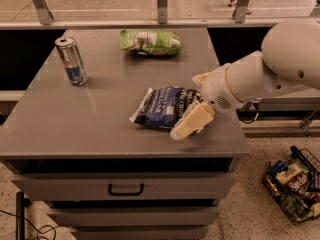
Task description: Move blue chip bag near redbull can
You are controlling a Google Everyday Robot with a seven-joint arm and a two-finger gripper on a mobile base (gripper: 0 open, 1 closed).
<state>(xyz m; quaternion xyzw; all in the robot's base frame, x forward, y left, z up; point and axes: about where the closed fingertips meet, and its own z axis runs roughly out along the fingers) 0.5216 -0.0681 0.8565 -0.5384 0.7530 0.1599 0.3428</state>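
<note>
The blue chip bag [165, 107] lies flat on the grey table [90, 129], right of centre, dark navy with white lettering. The redbull can [71, 61] stands upright at the back left, well apart from the bag. My gripper [196, 101] is at the bag's right end, on a white arm coming in from the right. It is open, with one cream finger [191, 122] low at the bag's near right corner and the other [201, 78] behind the bag's far right corner. The bag's right edge is hidden behind the gripper.
A green chip bag [150, 41] lies at the back centre of the table. Drawers [125, 189] sit below the tabletop. A wire basket [295, 184] with packets stands on the floor at the right. A railing runs behind the table.
</note>
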